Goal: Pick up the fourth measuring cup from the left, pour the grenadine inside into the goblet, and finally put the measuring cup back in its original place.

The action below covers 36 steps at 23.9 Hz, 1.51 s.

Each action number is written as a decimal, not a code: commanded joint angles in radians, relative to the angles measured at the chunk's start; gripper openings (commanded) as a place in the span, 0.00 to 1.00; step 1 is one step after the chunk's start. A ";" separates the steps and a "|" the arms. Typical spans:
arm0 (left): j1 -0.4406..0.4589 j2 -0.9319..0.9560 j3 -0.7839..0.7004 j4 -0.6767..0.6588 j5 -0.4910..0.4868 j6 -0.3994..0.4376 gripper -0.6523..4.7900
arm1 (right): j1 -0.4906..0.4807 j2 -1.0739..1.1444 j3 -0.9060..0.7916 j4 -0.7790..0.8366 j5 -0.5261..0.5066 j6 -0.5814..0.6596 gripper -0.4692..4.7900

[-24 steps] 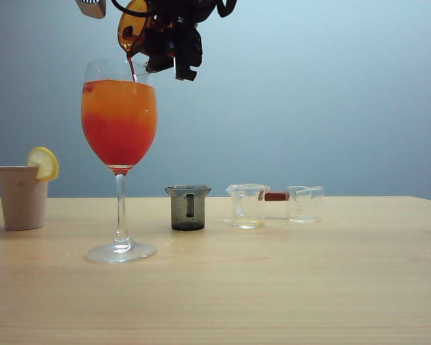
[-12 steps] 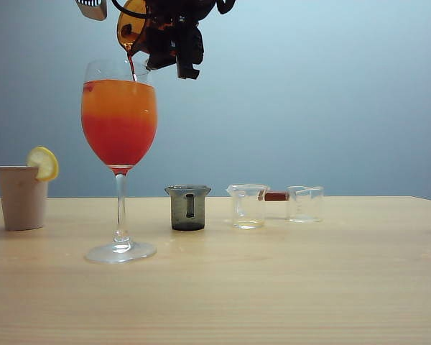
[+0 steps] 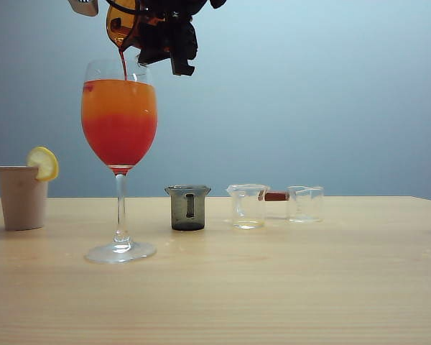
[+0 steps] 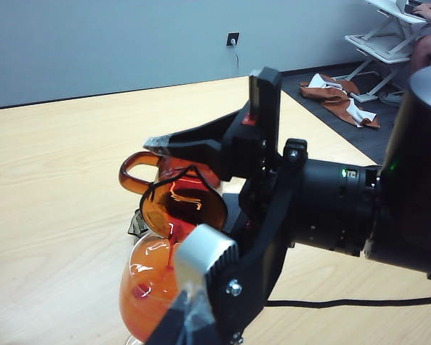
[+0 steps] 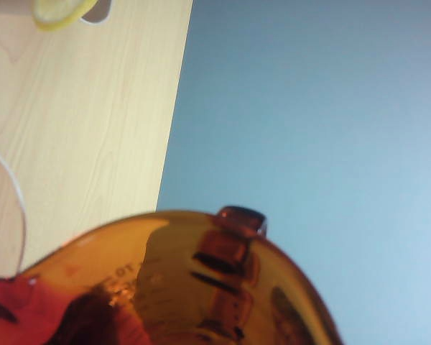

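So the amber measuring cup (image 3: pixel 122 25) is way up at the top of the exterior view, tipped hard over with its spout pointing down above the goblet (image 3: pixel 119 122). A thin dark red stream of grenadine (image 3: pixel 122 63) runs from the spout into the bowl. The goblet's drink is layered, orange on top and red lower down, and it stands on the wooden table (image 3: pixel 273 287) toward the left.

The right gripper (image 3: pixel 161 36) is clamped on the cup, black fingers on either side of it; the left wrist view shows that grip clearly, with the cup (image 4: pixel 179 201) tilted over the glass (image 4: pixel 154 287). In the right wrist view the amber cup (image 5: pixel 201 287) fills the lower part, red liquid pooling at its lip.

The left gripper itself just shows up at the bottom of the left wrist view, its jaws closed.

Further out: a beige tumbler (image 3: pixel 21 196) with a lemon slice (image 3: pixel 43 163) on its rim sits left of the goblet. To the right there's a smoky grey cup (image 3: pixel 187 208), then two clear cups (image 3: pixel 247 206) (image 3: pixel 305 203) in a row, with something small and reddish-brown (image 3: pixel 276 195) between them.
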 commanded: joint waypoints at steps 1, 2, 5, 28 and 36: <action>0.000 -0.002 0.007 0.019 0.007 0.001 0.11 | 0.002 -0.009 0.008 0.032 -0.005 -0.036 0.23; 0.000 -0.002 0.007 0.019 0.007 0.001 0.11 | 0.002 -0.009 0.008 0.032 -0.007 -0.049 0.23; 0.000 -0.002 0.007 0.019 0.007 0.001 0.11 | 0.002 -0.009 0.008 0.039 -0.007 -0.053 0.23; 0.001 -0.003 0.007 0.019 0.022 0.028 0.11 | 0.003 -0.009 0.008 0.077 -0.041 -0.286 0.23; 0.001 -0.003 0.007 0.019 0.022 0.028 0.11 | 0.003 -0.009 0.007 0.076 -0.068 -0.319 0.23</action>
